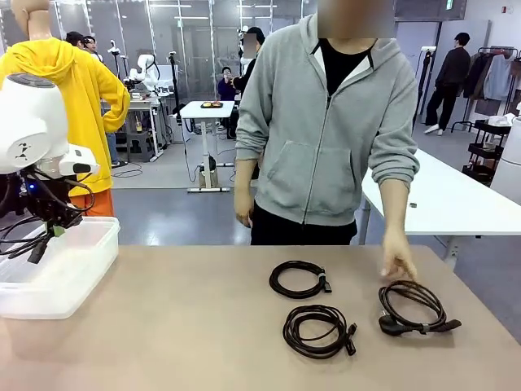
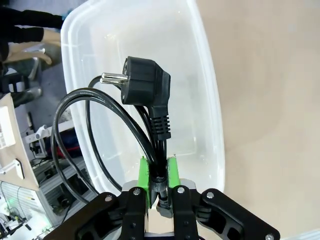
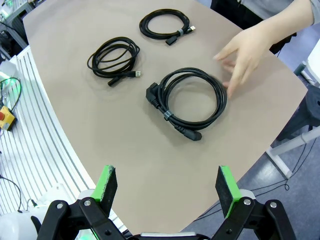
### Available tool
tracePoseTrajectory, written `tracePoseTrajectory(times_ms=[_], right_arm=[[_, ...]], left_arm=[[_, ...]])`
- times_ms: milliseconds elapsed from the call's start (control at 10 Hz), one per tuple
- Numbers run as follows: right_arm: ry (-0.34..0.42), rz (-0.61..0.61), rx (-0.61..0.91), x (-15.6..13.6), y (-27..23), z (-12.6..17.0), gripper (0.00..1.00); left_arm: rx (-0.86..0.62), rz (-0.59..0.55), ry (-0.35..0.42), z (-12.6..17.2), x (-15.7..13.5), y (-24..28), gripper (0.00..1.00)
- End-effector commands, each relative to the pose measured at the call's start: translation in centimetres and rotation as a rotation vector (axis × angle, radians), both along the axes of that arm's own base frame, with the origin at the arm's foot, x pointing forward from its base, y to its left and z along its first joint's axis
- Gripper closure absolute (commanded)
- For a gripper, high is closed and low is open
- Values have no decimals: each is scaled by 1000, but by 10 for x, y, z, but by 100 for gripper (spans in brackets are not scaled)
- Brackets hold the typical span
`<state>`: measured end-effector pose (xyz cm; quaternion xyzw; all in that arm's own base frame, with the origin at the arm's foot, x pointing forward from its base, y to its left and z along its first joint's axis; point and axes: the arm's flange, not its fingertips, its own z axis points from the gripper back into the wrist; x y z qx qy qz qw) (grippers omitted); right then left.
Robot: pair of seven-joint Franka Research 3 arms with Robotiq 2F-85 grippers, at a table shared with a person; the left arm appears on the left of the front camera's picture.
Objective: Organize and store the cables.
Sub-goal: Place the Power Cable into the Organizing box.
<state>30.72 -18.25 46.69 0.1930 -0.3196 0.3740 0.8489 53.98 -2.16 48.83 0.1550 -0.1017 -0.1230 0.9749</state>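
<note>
My left gripper (image 2: 159, 181) is clamped shut on the held cable (image 2: 150, 120). My green pads (image 2: 143, 172) pinch its doubled black cord just under the angled plug (image 2: 145, 80), whose two round pins point away from me. The rest of the cord hangs in loose loops to one side. All this hangs over the clear plastic bin (image 2: 206, 100), which stands at the far left of the tan table (image 1: 163, 326).

My right gripper (image 3: 167, 182) stands wide open with nothing between its pads, hovering high above the table's right side.

Three more cables lie coiled on the table, right of the middle and apart from one another. The nearest coil (image 1: 317, 330) is a thin cord with small plug ends. Right of it and a little farther lies the right-hand coil (image 1: 413, 305), thicker, tied with a band, with a large plug. The farthest coil (image 1: 299, 278) is thin.

The person's hand (image 1: 399, 259) reaches down to the far edge of the right-hand coil, fingers spread; I cannot tell whether it touches.
</note>
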Motion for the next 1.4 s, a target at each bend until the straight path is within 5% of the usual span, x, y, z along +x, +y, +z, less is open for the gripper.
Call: tracePoseTrajectory(times_ms=[0, 400, 1100, 1200, 1300], right_arm=[[-15, 15, 8, 0, -2, 0, 0], [-15, 15, 8, 0, -2, 0, 0], [-15, 15, 8, 0, -2, 0, 0], [-15, 15, 8, 0, -2, 0, 0], [-15, 15, 8, 0, -2, 0, 0]], left_arm=[[13, -6, 1, 1, -7, 3, 83], [-112, -1, -60, -5, 8, 20, 83], [-247, 26, -63, -91, 67, 55, 83], [-253, 33, -60, -94, 66, 54, 81], [-252, 37, -68, -92, 63, 52, 54]])
